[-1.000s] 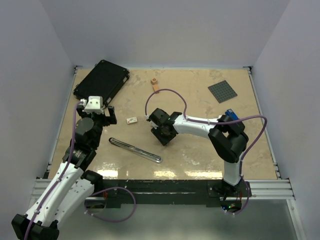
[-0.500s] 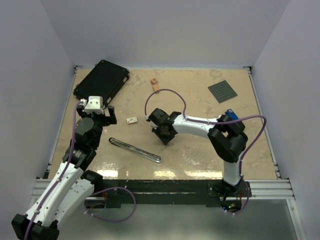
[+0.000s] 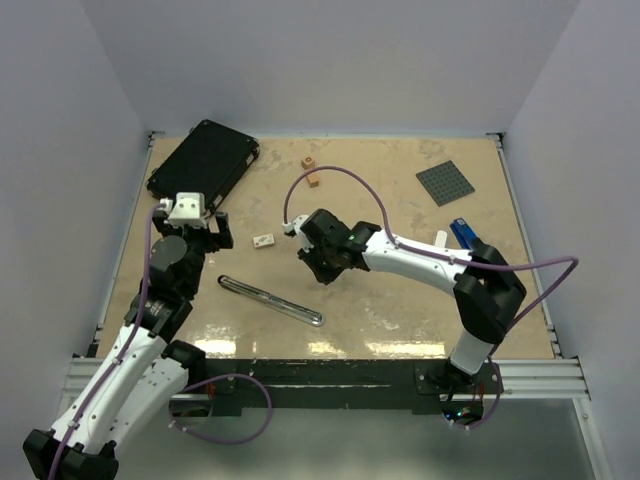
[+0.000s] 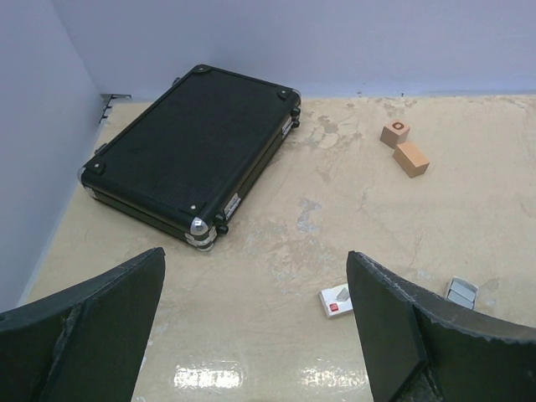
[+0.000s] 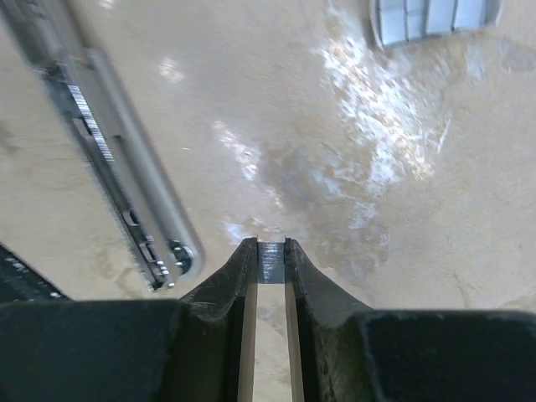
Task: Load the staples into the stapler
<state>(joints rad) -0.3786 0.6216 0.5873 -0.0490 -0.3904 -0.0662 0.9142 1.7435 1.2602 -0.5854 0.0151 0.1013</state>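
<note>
Near the middle of the bench [image 3: 400, 325], just beyond the stapler's right-hand end, I am watching my right gripper [image 5: 270, 251] finishing its pinch. The jaws were standing wider a second ago and are now drawn in tight on the staples [image 5: 270, 261], the small grey block clamped between the two fingertips. Overhead, the right arm [image 3: 420, 260] is stretching out, its elbow swinging toward the right edge while the wrist is staying almost where it was. The stapler [image 3: 270, 299] is lying opened out flat, toward the near edge and left of centre, with its silver channel just beside the held block. So I am judging the pick as made and the carry to the channel as the step now beginning. Whether the block is clear of the bench I cannot tell. My left gripper [image 4: 254, 268] is hanging spread wide and empty near the left edge, short of the black case [image 4: 184, 151] in the far-left corner.
</note>
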